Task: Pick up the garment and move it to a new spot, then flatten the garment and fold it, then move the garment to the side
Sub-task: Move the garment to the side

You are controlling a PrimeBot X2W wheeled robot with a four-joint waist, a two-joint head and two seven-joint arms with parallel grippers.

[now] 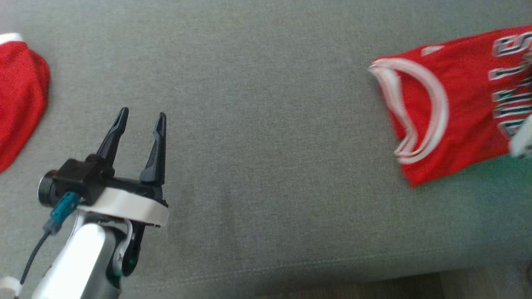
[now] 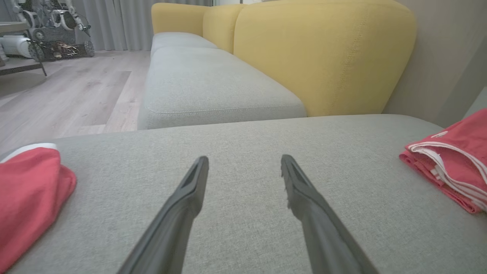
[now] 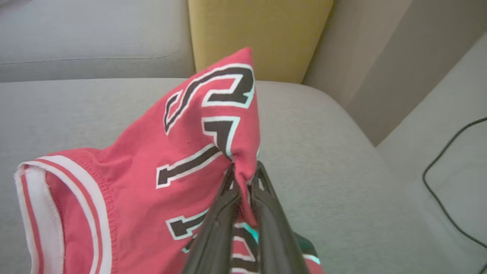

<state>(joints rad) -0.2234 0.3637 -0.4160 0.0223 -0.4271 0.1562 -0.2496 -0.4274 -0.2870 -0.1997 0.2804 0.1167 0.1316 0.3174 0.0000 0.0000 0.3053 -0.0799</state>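
The garment (image 1: 453,112) is a red jersey with white-trimmed armholes and black lettering. It lies partly bunched at the right end of the grey sofa cushion (image 1: 266,124). In the right wrist view my right gripper (image 3: 245,171) is shut on a fold of the garment (image 3: 152,160), pulling the cloth up into a peak. A pale part of my right arm (image 1: 521,141) shows at the frame's right edge. My left gripper (image 1: 142,114) hangs open over bare cushion at the lower left, far from the jersey. The left wrist view has its fingers (image 2: 190,198) spread, with the garment (image 2: 452,167) to the right.
A second red cloth (image 1: 18,95) with a white edge lies at the cushion's left end, also seen from the left wrist (image 2: 26,190). Yellow backrests (image 2: 319,57) rise behind the seat. The cushion's front edge (image 1: 291,270) drops to wood floor. A black cable (image 3: 445,179) lies on the neighbouring surface.
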